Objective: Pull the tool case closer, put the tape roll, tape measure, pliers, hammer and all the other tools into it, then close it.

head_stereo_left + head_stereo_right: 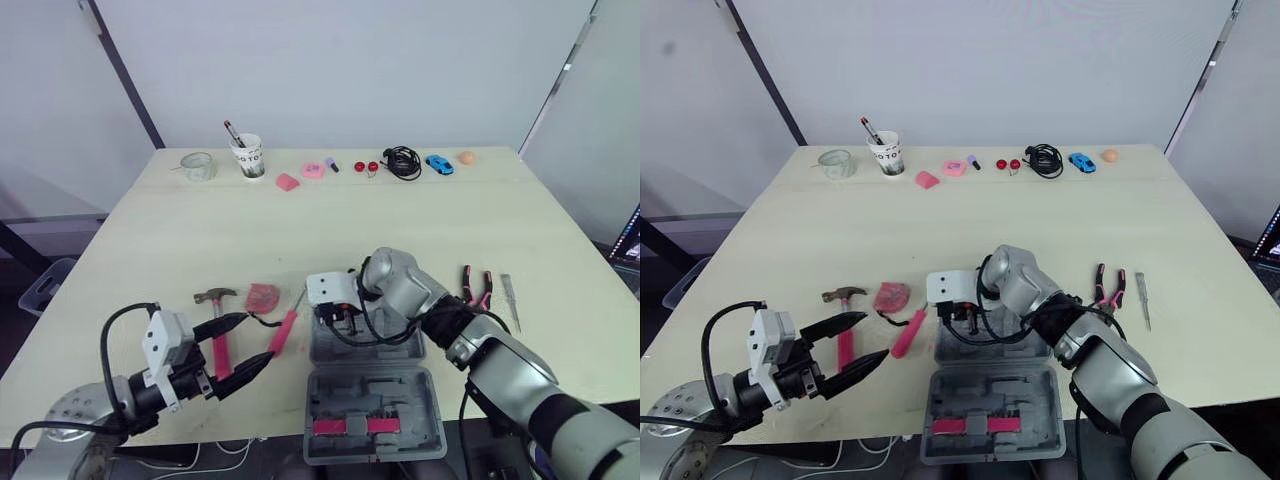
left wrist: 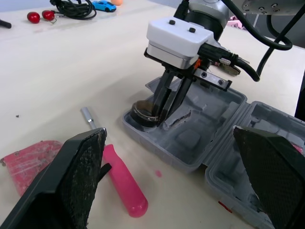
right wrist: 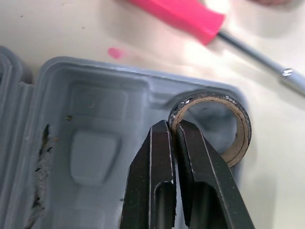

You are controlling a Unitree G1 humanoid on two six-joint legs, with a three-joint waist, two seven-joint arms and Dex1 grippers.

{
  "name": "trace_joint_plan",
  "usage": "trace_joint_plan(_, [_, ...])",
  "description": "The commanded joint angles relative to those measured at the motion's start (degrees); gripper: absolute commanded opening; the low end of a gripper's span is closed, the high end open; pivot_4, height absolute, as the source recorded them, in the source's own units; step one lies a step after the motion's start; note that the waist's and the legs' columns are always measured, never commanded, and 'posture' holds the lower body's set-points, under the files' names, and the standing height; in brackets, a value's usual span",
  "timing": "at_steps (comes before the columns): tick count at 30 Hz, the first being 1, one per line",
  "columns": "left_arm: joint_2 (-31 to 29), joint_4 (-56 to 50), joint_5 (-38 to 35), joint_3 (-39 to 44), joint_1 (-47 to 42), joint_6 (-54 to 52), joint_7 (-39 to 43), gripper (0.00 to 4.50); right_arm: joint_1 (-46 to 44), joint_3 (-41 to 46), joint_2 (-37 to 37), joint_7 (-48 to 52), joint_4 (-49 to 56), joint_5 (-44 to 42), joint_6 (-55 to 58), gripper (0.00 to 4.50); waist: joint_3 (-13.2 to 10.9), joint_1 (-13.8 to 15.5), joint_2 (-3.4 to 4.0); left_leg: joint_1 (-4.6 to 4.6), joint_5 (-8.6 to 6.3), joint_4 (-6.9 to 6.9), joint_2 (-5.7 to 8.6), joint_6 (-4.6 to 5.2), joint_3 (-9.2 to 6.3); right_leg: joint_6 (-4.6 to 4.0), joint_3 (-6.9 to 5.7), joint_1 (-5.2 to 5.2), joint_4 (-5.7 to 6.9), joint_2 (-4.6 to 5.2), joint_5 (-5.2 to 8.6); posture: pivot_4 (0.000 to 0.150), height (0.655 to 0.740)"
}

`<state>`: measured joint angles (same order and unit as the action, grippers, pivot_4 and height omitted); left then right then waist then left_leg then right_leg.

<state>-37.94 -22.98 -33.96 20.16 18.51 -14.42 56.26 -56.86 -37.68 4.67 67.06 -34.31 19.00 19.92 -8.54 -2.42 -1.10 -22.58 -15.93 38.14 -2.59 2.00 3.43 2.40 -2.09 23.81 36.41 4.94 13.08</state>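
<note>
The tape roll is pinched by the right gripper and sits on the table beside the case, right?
Not quite. The right gripper does pinch the tape roll, but the roll sits in a corner pocket of the tool case, not beside it. The right wrist view shows it.

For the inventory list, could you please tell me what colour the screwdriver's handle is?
Pink: the screwdriver handle shows best in the left wrist view.
</note>
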Motion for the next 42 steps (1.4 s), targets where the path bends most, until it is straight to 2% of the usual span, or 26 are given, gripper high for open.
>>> trace_joint_plan(1, [-0.5,-0.7,-0.52,0.4,-0.31,0.37,0.43,4.5,-1.14,0.48,0.67,0.76,2.43,0.06,0.96,0.04,0.0,0.02,0.0,0.0,0.0,0.0,0.01,0.0,0.0,0.0,0.0,0.0,0.0,0.0,0.0,0.15,0.74])
trace_joint_plan(32, [-0.22,-0.6,-0.19,0.09,0.4,0.6,0.09,4.5,0.31,-0.71,0.22,0.59,2.45,0.8,-0.95,0.04,0.0,0.03,-0.01,-0.01,0.07,0.05,0.17,-0.1,-0.05,0.01,-0.02,-0.07,0.02,-0.09,0.0,0.15,0.74])
trace_joint_plan(35, [-0.3,-0.45,-0.15,0.07,0.3,0.56,0.14,4.5,0.41,-0.61,0.02,0.48,2.56,0.65,-0.99,0.92,0.0,0.03,0.0,-0.01,0.07,0.05,0.17,-0.1,-0.05,0.01,-0.02,-0.08,0.02,-0.09,0.0,0.15,0.74])
trace_joint_plan(38, [-0.27,-0.41,-0.15,0.06,0.29,0.55,0.13,4.5,0.42,-0.84,0.15,0.73,2.6,0.76,-1.01,2.48,0.0,0.03,-0.01,-0.01,0.07,0.05,0.17,-0.1,-0.06,0.01,-0.02,-0.07,0.03,-0.1,0.0,0.15,0.74])
trace_joint_plan(39, [-0.25,-0.35,-0.11,-0.01,0.31,0.6,0.18,4.5,0.48,-1.01,0.38,1.03,2.61,0.84,-1.0,3.21,0.0,0.03,-0.01,-0.01,0.08,0.05,0.17,-0.11,-0.06,0.01,-0.02,-0.08,0.03,-0.1,0.0,0.15,0.74])
trace_joint_plan(42, [-0.15,-0.28,-0.05,-0.15,0.36,0.63,0.19,4.5,0.36,-0.74,0.62,0.63,2.52,0.88,-1.12,4.47,0.0,0.03,0.0,-0.01,0.08,0.06,0.17,-0.11,-0.07,0.01,-0.02,-0.08,0.03,-0.1,0.0,0.15,0.74])
